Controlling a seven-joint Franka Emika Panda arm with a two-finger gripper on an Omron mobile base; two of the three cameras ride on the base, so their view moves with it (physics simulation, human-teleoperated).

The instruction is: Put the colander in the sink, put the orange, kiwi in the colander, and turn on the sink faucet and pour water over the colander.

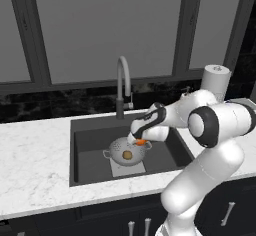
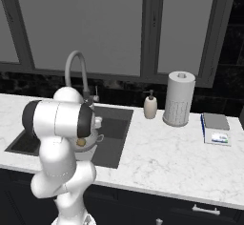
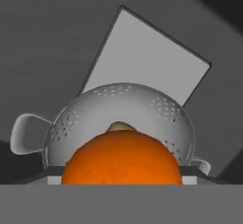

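Note:
The silver colander [image 1: 120, 150] stands in the dark sink [image 1: 90, 167] on its lighter square [image 3: 147, 57]. The brown kiwi [image 1: 127, 155] lies inside the colander. My gripper [image 1: 139, 139] hangs just above the colander's right rim, shut on the orange [image 1: 142, 142]. In the hand view the orange [image 3: 122, 160] sits between the fingers, with the colander [image 3: 118, 105] straight beyond it and the kiwi's top [image 3: 120, 126] peeking over the fruit. The faucet [image 1: 123, 82] rises behind the sink with its spout arched over the basin. From the right, my arm hides most of the colander [image 2: 98, 137].
White marble counter [image 1: 35, 155] surrounds the sink. On its right side stand a white soap dispenser [image 2: 150, 106], a paper towel roll [image 2: 179, 98] and a small flat scale [image 2: 216, 128]. Dark windows and a black backsplash run behind.

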